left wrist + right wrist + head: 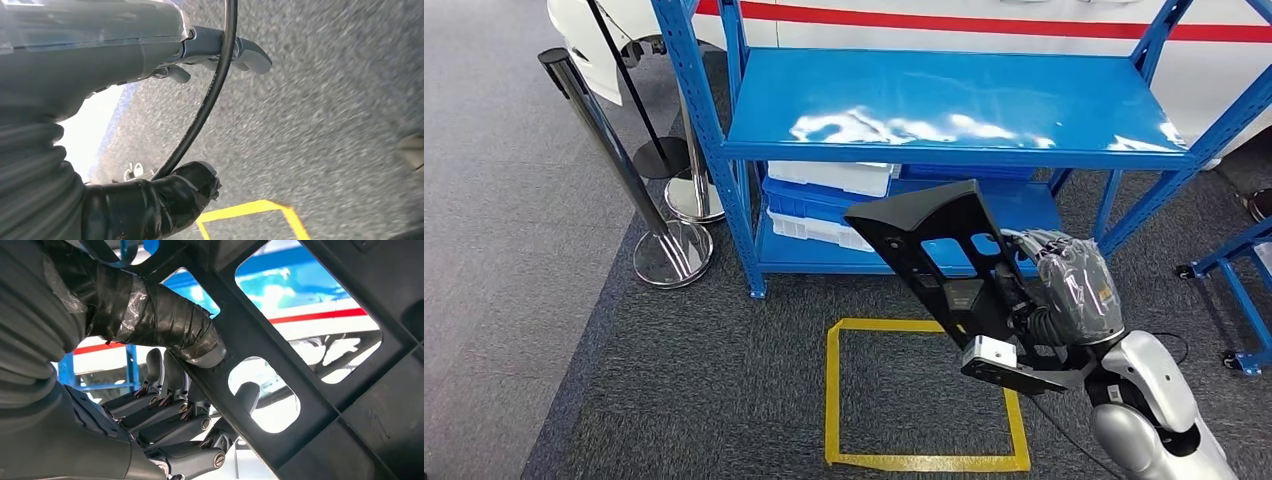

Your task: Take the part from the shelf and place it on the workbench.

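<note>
1. Setting: dark grey carpet floor [674,400] with a square of yellow tape [924,395] marked on it, just in front of a blue metal shelf [954,110]. White and blue bins [829,195] sit on the lower level of the shelf. 2 chrome stanchions [659,235] stand to the left of it.

2. Item, task object: 1 black part [934,255], a long flat panel with cut-out openings. We log it as off the shelf, held in the air in front of the lower level and above the far edge of the tape square, tilted with its upper end toward the shelf.

3. Right hand [1069,285]: closed around the part. In the right wrist view the taped thumb [165,322] presses on one side of a rib of the panel and the dark fingers [170,405] curl behind it.

4. Left hand [222,50]: seen over bare carpet in the left wrist view, fingers apart, holding nothing. A black cable [210,95] crosses in front of it.

5. Progress, our judgement: the pick from the shelf is done. The carry and the placing are left. We see no bench here.
</note>
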Controlling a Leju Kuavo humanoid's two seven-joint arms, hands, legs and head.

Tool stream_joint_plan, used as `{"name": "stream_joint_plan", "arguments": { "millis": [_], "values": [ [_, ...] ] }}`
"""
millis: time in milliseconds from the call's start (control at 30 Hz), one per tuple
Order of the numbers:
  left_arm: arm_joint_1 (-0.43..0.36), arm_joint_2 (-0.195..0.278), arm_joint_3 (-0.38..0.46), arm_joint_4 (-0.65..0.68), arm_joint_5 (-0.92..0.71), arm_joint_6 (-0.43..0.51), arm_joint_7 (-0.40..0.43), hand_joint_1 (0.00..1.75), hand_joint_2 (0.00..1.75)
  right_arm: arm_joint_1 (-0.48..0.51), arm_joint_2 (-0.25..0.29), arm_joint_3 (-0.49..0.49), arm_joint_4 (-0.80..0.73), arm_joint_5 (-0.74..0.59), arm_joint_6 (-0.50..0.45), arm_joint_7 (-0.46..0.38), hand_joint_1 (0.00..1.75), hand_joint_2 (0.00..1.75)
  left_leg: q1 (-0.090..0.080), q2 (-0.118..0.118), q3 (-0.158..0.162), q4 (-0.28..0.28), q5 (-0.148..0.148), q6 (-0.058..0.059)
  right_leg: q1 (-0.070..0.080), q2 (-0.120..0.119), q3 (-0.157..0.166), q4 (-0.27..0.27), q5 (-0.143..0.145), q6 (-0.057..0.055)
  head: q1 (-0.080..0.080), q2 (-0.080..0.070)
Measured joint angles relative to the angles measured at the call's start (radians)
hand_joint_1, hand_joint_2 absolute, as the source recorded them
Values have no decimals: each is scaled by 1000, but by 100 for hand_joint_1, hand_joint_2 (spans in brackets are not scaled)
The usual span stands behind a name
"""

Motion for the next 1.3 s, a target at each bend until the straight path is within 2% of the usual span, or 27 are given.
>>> {"name": "stream_joint_plan", "arguments": {
  "millis": [33,67,100,167,200,233,267,300,333,367,400,500,633,667,733,800,833,867,900,933,967,1000,1100,1133,1167,1200,1300],
  "values": [
    [0,-1,-4,0,0,1,1,0,175,8,0,-3,0,6,-5,-4,175,175,-1,-1,-8,2,9,-5,3,0,53,-74,-11,-7,-1,0],
    [1,-2,-7,0,0,2,0,0,175,17,0,-8,-1,11,-10,-7,175,175,-1,-1,-10,1,19,-10,7,0,87,-130,-24,-14,0,0],
    [2,-3,-10,0,0,3,0,0,175,25,-1,-12,-1,16,-16,-10,175,175,-1,-1,-11,-2,30,-16,11,0,102,-162,-34,-20,-1,0],
    [4,-3,-13,0,0,6,0,0,175,37,-2,-17,-1,21,-25,-13,175,175,0,-2,-13,-10,46,-28,10,-2,92,-175,-16,-34,0,0],
    [5,-3,-15,0,0,8,0,0,175,41,-2,-17,-1,22,-26,-13,175,175,1,-3,-20,-2,32,-33,8,-4,81,-178,-4,-43,0,0],
    [6,-3,-16,0,0,8,0,0,175,45,-2,-17,-1,23,-27,-13,175,175,1,-4,-31,23,-5,-38,5,-6,68,-181,11,-51,0,0],
    [7,-3,-18,0,0,9,0,0,175,49,-2,-17,-1,24,-27,-13,175,175,4,-5,-44,67,-60,-42,2,-7,53,-182,25,-58,-1,0],
    [8,-3,-20,0,0,10,0,0,175,52,-2,-17,-1,25,-27,-13,175,175,5,-6,-57,126,-119,-46,3,-7,36,-181,39,-62,-1,0],
    [9,-3,-22,0,0,10,0,0,175,56,-2,-18,-1,26,-28,-13,175,175,6,-6,-66,190,-162,-50,3,-7,20,-179,52,-62,-1,0],
    [10,-3,-24,0,0,10,-1,0,175,59,-2,-18,-1,28,-28,-13,175,175,7,-6,-67,242,-178,-54,3,-8,2,-175,64,-62,-1,0],
    [10,-3,-27,0,0,11,-2,0,175,63,-2,-18,-1,30,-28,-13,175,175,7,-6,-54,267,-167,-55,3,-8,-17,-170,76,-60,-1,0],
    [10,-3,-33,0,0,13,-3,0,175,74,-2,-20,-1,33,-29,-13,175,175,8,-6,15,228,-98,-54,3,-9,-60,-154,97,-55,-1,0],
    [10,-3,-34,0,0,13,-3,0,175,76,-2,-21,-1,33,-29,-13,175,175,8,-6,31,210,-90,-53,3,-9,-65,-152,99,-54,-1,0],
    [10,-3,-34,0,0,13,-4,0,175,77,-2,-21,-1,33,-29,-13,175,175,7,-6,42,195,-88,-52,3,-9,-68,-151,100,-53,-1,0],
    [10,-2,-38,0,0,13,-5,0,175,82,-2,-23,-2,35,-30,-13,175,175,5,-6,103,118,-95,-44,4,-9,-78,-145,104,-50,-1,0],
    [11,-1,-41,-2,0,15,-19,0,175,96,-2,-31,-6,40,-36,-13,175,175,0,-6,177,5,-125,-30,4,-10,-90,-137,116,-39,-1,0],
    [11,-1,-42,-3,0,16,-29,0,175,108,-2,-38,-10,44,-43,-13,175,175,1,-3,186,-28,-126,-19,3,-7,-105,-106,97,-29,0,0],
    [12,-1,-42,-5,0,17,-39,0,175,121,-2,-45,-14,48,-50,-13,175,175,2,0,187,-54,-121,-9,0,-5,-130,-44,60,-17,0,0],
    [13,-2,-42,-5,0,17,-44,0,175,133,-2,-50,-17,51,-56,-13,175,175,4,3,173,-56,-105,0,-3,-2,-156,29,17,-7,0,0],
    [13,-2,-42,-6,0,18,-45,0,175,141,-2,-53,-18,52,-59,-13,175,175,7,6,160,-57,-90,5,-6,1,-179,104,-30,0,1,0],
    [13,-3,-42,-6,0,18,-45,0,175,146,-2,-54,-18,52,-59,-13,175,175,7,7,152,-54,-85,3,-9,1,-181,138,-43,4,1,0],
    [14,-3,-42,-6,0,18,-45,0,175,148,-2,-54,-18,52,-59,-13,175,175,8,6,145,-49,-81,0,-12,1,-157,116,-30,6,1,0],
    [14,-4,-42,-6,0,17,-46,0,175,150,-2,-59,-19,52,-60,-13,175,175,10,5,129,-29,-82,-12,-16,2,-33,-75,35,8,1,0],
    [14,-4,-42,-6,0,17,-46,0,175,150,-2,-60,-20,52,-61,-13,175,175,8,4,122,-22,-83,-18,-15,2,-14,-113,41,5,1,0],
    [14,-4,-42,-6,0,17,-46,0,175,151,-2,-61,-20,52,-62,-13,175,175,5,4,117,-16,-85,-20,-14,2,-9,-129,38,1,1,0],
    [14,-4,-42,-7,0,17,-46,0,175,153,-2,-62,-21,52,-63,-13,175,175,2,3,112,-11,-85,-16,-13,3,-11,-132,39,-2,0,0],
    [14,-4,-42,-8,0,15,-47,0,175,157,-1,-64,-21,81,-77,-13,175,175,1,3,109,-12,-80,6,-12,4,-15,-132,43,-8,0,0]
  ]
}}
